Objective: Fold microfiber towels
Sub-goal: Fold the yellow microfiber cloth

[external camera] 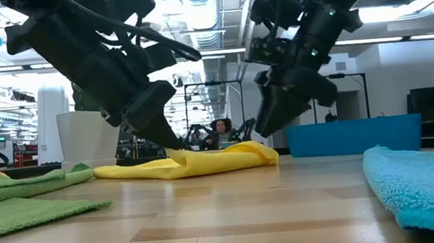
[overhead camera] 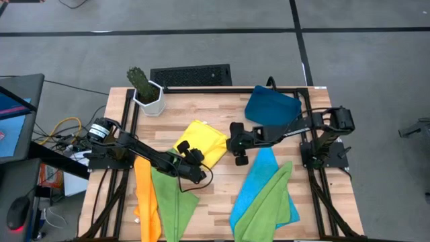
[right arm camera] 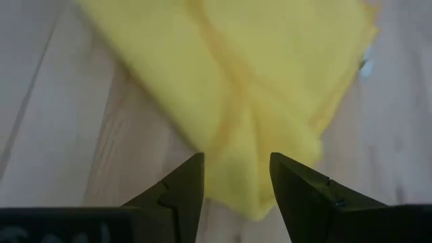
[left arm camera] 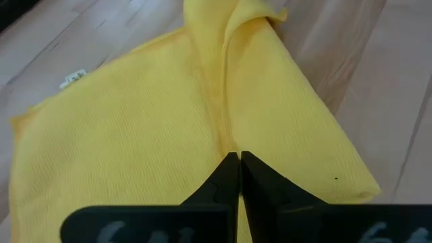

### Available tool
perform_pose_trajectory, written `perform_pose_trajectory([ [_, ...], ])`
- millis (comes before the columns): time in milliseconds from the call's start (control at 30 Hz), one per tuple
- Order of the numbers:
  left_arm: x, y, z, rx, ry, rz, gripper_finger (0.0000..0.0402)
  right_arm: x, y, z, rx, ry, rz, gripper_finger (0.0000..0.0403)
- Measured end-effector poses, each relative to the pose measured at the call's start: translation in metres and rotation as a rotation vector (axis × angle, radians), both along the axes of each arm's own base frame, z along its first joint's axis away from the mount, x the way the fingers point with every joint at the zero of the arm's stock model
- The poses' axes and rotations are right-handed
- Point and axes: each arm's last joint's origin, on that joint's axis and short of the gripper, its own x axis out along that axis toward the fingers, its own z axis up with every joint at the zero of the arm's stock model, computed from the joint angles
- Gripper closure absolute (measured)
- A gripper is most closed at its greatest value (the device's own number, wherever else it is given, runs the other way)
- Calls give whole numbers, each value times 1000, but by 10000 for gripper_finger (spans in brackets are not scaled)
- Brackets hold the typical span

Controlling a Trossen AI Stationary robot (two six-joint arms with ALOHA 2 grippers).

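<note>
From above, the yellow towel (overhead camera: pixel 203 141) lies mid-table, already doubled over, and both arms reach in to it: the left gripper (overhead camera: pixel 189 153) at its near left edge, the right gripper (overhead camera: pixel 239 149) just beside its right edge. The orange towel (overhead camera: pixel 146 198) and a green towel (overhead camera: pixel 173 202) hang off the front left; the blue towel (overhead camera: pixel 262 185) with the second green towel (overhead camera: pixel 269 202) over it lies front right; a tray (overhead camera: pixel 272 105) sits at the back right. At table level, the left gripper (external camera: pixel 172 138) is tipped steeply down onto the yellow towel's (external camera: pixel 205 162) edge, while the right gripper (external camera: pixel 269 124) hangs just over the other end. From the left wrist, the fingers (left arm camera: pixel 226 185) are pressed together with yellow cloth around their tips, seemingly pinching a fold. From the right wrist, the fingers (right arm camera: pixel 185 182) stand apart over a corner (right arm camera: pixel 250 189), holding nothing. Judgement: a further fold of the yellow towel is in hand; next, the right must descend and pinch its corner.
</note>
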Motion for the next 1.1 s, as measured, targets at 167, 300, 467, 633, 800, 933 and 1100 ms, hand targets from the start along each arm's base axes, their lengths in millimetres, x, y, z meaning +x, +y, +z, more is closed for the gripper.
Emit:
perform_pose_trajectory([
  [167, 0, 0, 0, 3, 0, 2, 401, -6, 10, -11, -16, 30, 5, 210],
  [300, 0, 0, 0, 3, 0, 2, 401, -16, 20, -23, -115, 30, -47, 210],
  [467, 0, 0, 0, 2, -1, 3, 401, -22, 30, -34, -150, -43, -58, 210],
  [633, 0, 0, 0, -7, -7, 12, 401, -23, 33, -37, -146, -100, -57, 210],
  [800, 0, 0, 0, -9, -10, 14, 401, -26, 29, -42, -139, -129, -72, 212],
  [933, 0, 0, 0, -13, -13, 18, 401, -27, 29, -45, -139, -125, -72, 229],
  [1100, 0, 0, 0, -14, -13, 19, 401, -27, 30, -46, -119, -121, -55, 254],
])
